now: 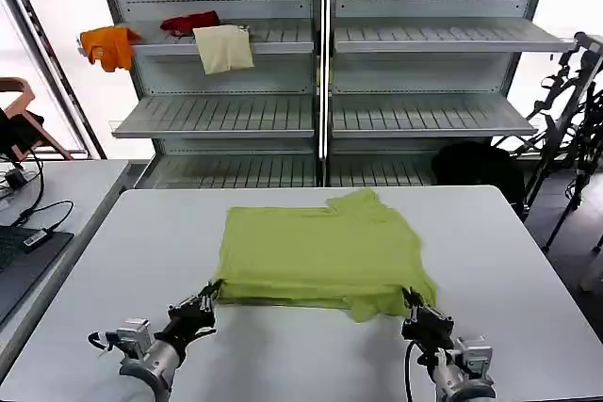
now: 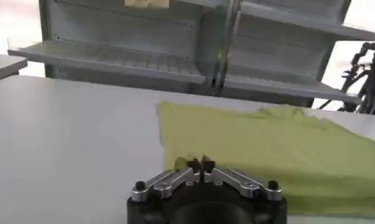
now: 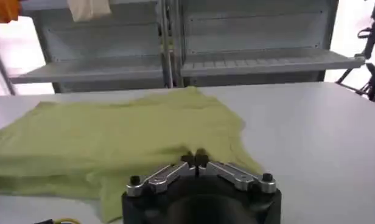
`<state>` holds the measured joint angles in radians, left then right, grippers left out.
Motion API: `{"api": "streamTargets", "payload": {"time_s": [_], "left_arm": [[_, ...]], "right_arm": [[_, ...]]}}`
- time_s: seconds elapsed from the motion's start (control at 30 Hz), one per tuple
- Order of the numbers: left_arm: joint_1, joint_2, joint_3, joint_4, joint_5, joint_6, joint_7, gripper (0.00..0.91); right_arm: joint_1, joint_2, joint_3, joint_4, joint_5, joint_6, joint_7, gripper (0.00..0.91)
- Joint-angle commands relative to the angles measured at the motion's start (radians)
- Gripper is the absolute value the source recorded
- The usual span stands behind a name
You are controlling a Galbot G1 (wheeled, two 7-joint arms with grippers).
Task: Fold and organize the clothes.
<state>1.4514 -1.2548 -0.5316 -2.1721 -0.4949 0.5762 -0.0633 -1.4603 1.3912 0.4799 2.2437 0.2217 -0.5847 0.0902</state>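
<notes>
A: Starting at the left, where does the left gripper (image 1: 211, 295) sit?

B: It sits low over the white table (image 1: 528, 270), its fingers drawn together at the near left corner of the lime-green T-shirt (image 1: 320, 251). In the left wrist view the two fingertips (image 2: 193, 164) meet with no gap, right at the fabric's near edge (image 2: 266, 152). A fold of cloth is nipped between them.

A: And the shirt itself?

B: It lies in the middle of the table with its near edge held up off the surface, spreading away from both sets of fingers toward the shelving unit (image 1: 325, 63). It is folded into a rough rectangle, and a sleeve or collar part pokes out along the far edge, up and to the right of the left fingers.

A: The right side?

B: The right gripper (image 1: 415, 306) rests at the near right corner of the shirt, where the fabric bunches into a small rumpled flap. In the right wrist view its fingertips (image 3: 189, 161) are pressed together too, with green cloth (image 3: 114, 140) lying just ahead of them and to one side. Again, the cloth is gripped.

A: Anything beyond the shirt?

B: On the upper left shelf, well past the fingers, hang an orange cloth (image 1: 108, 45), a dark red cloth (image 1: 188, 22) and a cream cloth (image 1: 223, 48).
</notes>
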Motion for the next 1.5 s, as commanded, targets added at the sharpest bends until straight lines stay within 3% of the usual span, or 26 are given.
{"api": "streamTargets", "payload": {"time_s": [0.03,0.3,0.33,0.37,0.4,0.43,1.07,1.5], "left_arm": [[-0.022,-0.013,0.005,0.02,0.038,0.001,0.004,0.0],[-0.021,-0.014,0.004,0.036,0.053,0.001,0.005,0.02],[-0.02,-0.014,0.005,0.036,0.055,0.001,0.006,0.02],[-0.021,-0.015,0.005,0.036,0.056,0.001,0.007,0.03],[-0.022,-0.017,0.006,0.036,0.056,0.001,0.006,0.141],[-0.023,-0.018,0.005,0.038,0.056,0.001,0.006,0.907],[-0.041,-0.022,-0.003,0.005,0.059,0.0,0.01,0.907],[0.035,0.031,-0.021,0.006,0.068,0.001,0.011,0.907]], "right_arm": [[0.068,0.013,-0.018,-0.034,-0.014,0.001,-0.002,0.0],[0.121,0.004,-0.03,-0.088,-0.032,0.0,-0.009,0.0],[0.127,0.003,-0.03,-0.094,-0.036,0.0,-0.011,0.04],[0.132,0.003,-0.03,-0.099,-0.038,0.001,-0.013,0.877],[0.136,0.003,-0.03,-0.105,-0.043,0.001,-0.017,0.907],[0.139,0.003,-0.03,-0.109,-0.047,0.001,-0.02,0.907],[0.164,-0.018,0.025,-0.12,-0.057,0.003,-0.016,0.907],[-0.102,-0.132,0.181,-0.016,0.125,0.003,-0.067,0.907]]}}
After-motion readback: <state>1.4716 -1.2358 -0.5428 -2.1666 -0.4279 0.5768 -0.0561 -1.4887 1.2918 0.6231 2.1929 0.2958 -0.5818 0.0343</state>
